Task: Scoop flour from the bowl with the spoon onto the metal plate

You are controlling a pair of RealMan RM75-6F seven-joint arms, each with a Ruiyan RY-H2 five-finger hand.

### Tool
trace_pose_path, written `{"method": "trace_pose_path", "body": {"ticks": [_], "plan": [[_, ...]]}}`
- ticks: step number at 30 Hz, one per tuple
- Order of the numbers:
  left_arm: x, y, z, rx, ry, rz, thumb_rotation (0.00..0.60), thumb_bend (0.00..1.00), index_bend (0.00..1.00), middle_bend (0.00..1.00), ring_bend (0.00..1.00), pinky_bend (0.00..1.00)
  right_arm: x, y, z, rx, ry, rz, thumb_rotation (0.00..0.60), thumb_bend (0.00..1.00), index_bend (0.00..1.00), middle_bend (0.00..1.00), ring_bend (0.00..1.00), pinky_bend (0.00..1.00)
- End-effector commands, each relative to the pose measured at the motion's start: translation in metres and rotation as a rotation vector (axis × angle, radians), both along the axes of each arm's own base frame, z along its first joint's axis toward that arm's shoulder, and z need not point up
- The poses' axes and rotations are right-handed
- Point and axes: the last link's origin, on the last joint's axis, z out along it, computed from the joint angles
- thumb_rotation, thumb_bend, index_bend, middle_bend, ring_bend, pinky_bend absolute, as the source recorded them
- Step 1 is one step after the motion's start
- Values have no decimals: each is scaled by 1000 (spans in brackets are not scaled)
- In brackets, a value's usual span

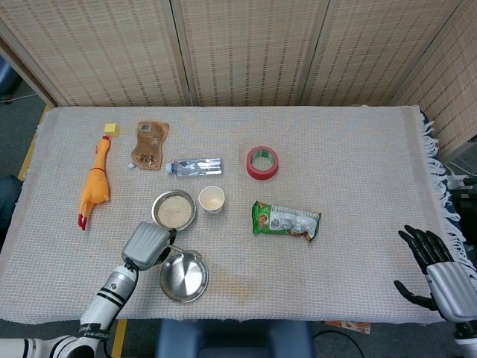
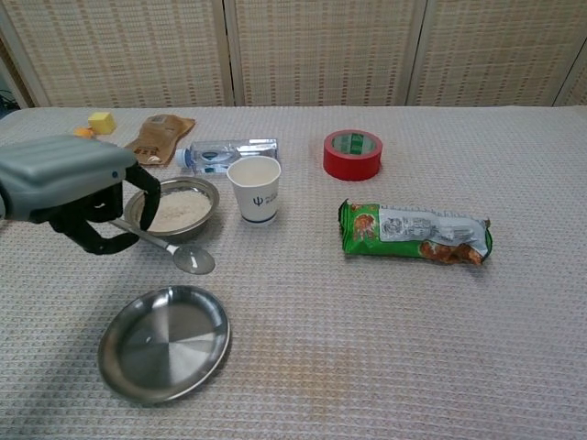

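The left robot hand (image 2: 69,188) is running off the left edge of the chest view, so only its grey back and dark curled fingers (image 2: 110,240) are showing; in the head view it is covering only the end of the spoon's handle. Those fingers are pinching the handle of the spoon (image 2: 174,250), whose bowl is hanging just above the cloth between the two metal dishes; whether it is carrying any flour is too hard to make out. The right robot hand (image 1: 438,274) is sitting at the lower right corner of the head view, off the desk (image 1: 358,164), partly cut off, its dark fingers spreading apart and holding nothing. The bowl (image 2: 204,189) is holding a mound of pale flour (image 2: 179,209) and is standing just behind the spoon. The metal plate (image 2: 165,342) is lying near the front edge with nothing visible in it. A white paper cup (image 2: 254,189) is standing upright just right of the bowl. Behind are lying a water bottle (image 2: 225,153) on its side, a brown pouch (image 2: 160,137), a yellow block (image 2: 101,121) and a red tape roll (image 2: 352,153). A green snack packet (image 2: 413,231) is lying to the right, and a rubber chicken (image 1: 95,183) at the far left.
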Motion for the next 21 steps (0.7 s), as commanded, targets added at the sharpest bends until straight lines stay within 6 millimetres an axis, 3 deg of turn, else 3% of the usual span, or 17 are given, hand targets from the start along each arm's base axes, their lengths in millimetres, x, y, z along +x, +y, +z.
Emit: {"method": "trace_pose_path", "body": {"ticks": [1, 7, 10, 17, 21], "plan": [[-24, -13, -27, -86, 15, 73, 600, 409, 728, 1000, 1000, 1000, -1, 0, 1, -7, -1, -3, 600, 176, 0, 0, 0, 0], [-28, -20, -38, -88, 45, 46, 600, 408, 714, 1000, 1000, 1000, -1, -1, 1, 1, 0, -3, 600, 176, 0, 0, 0, 0], [-30, -23, -43, -98, 70, 32, 600, 408, 655, 1000, 1000, 1000, -1, -1, 2, -2, -4, -3, 600, 176, 0, 0, 0, 0], [-30, -27, -40, -114, 67, 41, 600, 407, 235, 1000, 1000, 1000, -1, 1, 3, -15, -8, -2, 600, 177, 0, 0, 0, 0], [-31, -30, -27, -127, 49, 71, 600, 408, 88, 1000, 1000, 1000, -1, 1, 4, -19, -4, -2, 600, 177, 0, 0, 0, 0]]}}
